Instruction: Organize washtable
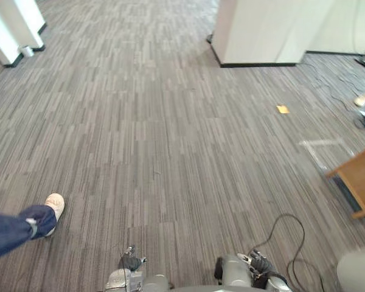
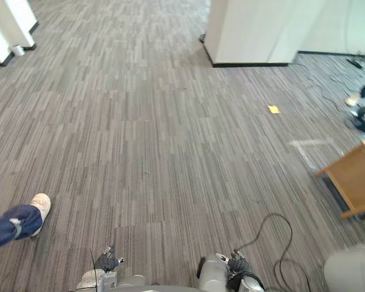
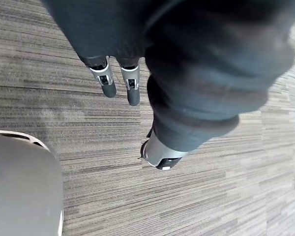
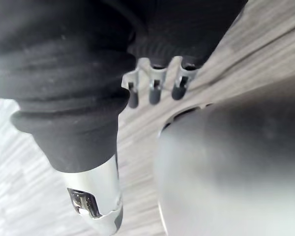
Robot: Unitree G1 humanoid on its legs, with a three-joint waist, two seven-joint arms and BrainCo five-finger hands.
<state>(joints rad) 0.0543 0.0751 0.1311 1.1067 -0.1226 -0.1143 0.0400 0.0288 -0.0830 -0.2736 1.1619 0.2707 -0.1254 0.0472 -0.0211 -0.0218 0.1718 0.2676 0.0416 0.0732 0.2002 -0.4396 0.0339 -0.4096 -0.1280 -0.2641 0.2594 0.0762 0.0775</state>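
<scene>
My left hand (image 3: 132, 91) hangs over grey striped carpet (image 3: 88, 128), its fingers straight and its thumb (image 3: 162, 157) apart, with nothing in it. My right hand (image 4: 155, 93) also hangs low beside a grey rounded part. Its fingers are relaxed, its thumb (image 4: 96, 206) is free, and it holds nothing. The head views look down on open carpet floor (image 1: 158, 140).
A person's leg in blue jeans with a white shoe (image 1: 53, 207) stands at the left. A wooden piece of furniture (image 1: 362, 179) is at the right edge. A white pillar (image 1: 261, 30) rises at the back, white panels (image 1: 12, 30) at the back left. A yellow scrap (image 1: 283, 109) lies on the carpet.
</scene>
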